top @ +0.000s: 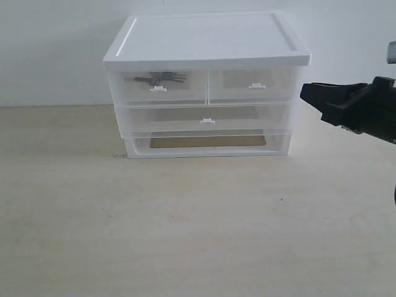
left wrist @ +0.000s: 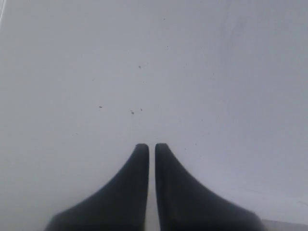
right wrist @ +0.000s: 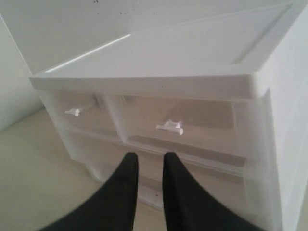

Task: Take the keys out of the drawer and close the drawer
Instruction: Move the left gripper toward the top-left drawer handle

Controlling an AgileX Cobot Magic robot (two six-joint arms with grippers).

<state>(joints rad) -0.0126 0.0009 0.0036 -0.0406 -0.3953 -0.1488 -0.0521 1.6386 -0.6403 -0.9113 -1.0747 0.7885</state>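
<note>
The keys lie as a dark grey bunch inside the drawer, the clear top-left one of the white-topped organizer. That drawer sits flush with its neighbours, its white tab handle facing front. My right gripper hovers off the organizer's right side at top-drawer height, open a little and empty. In the right wrist view this gripper points at the organizer's front, the drawer farther along. The left gripper is shut over a blank pale surface and does not show in the exterior view.
A twin half-width drawer sits right of the keys' drawer, with a full-width drawer below and an open base slot under that. The organizer stands on a pale tabletop against a white wall.
</note>
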